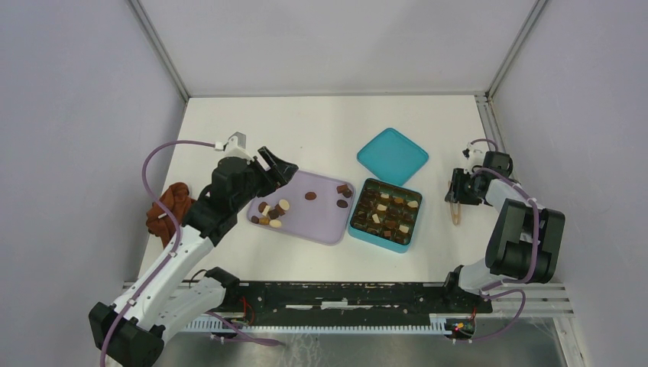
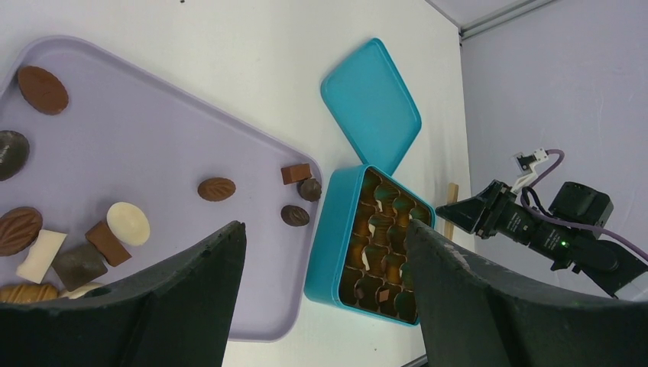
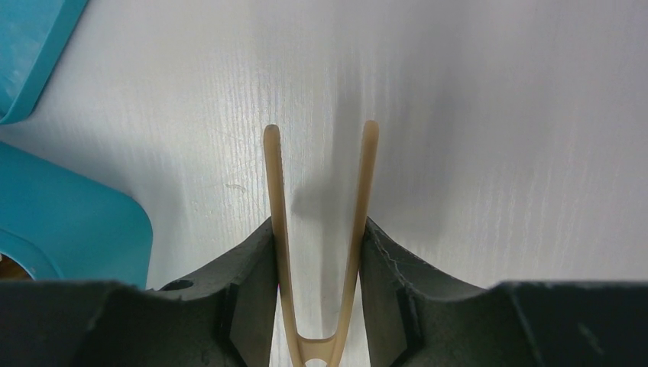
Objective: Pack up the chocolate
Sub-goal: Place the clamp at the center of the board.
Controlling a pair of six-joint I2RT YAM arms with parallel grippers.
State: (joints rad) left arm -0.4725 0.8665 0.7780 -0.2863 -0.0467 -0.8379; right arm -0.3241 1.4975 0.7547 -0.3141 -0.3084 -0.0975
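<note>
Far left, at the worktop's (image 1: 328, 122) 9 o'clock edge: one rust-brown cloth lump (image 1: 170, 206), crumpled, lying beside the left arm. Next: the left hand (image 1: 280, 167), held over the 10 o'clock corner of the tray, its fingers spread wide with nothing between them; the wrist view (image 2: 322, 227) looks out through that gap onto the tray and the box. Next: one lavender tray (image 1: 321, 218), shallow and flat on the worktop, carrying loose chocolate (image 1: 271, 214). A cluster of dark, mid-brown and cream pieces lies at its 9 o'clock end, a single brown oval sits near the middle towards 12 o'clock, and three small pieces are at its 2 o'clock corner. Next, just beside the tray at its 3 o'clock side: one teal box (image 1: 355, 218), open, with a grid of compartments holding more chocolate in the same three shades. At the box's 12 o'clock: one teal lid (image 1: 392, 155), flat on the worktop, its near corner by the box rim; I cannot tell if they touch. Far right, well apart from the box at its 3 o'clock: the right hand (image 1: 458, 195), opening around tan tongs (image 1: 455, 212). In the wrist view each finger (image 3: 252, 267) is at the outside of one prong (image 3: 277, 191). The prongs stand apart, empty, pointing to 12 o'clock over bare worktop.
</note>
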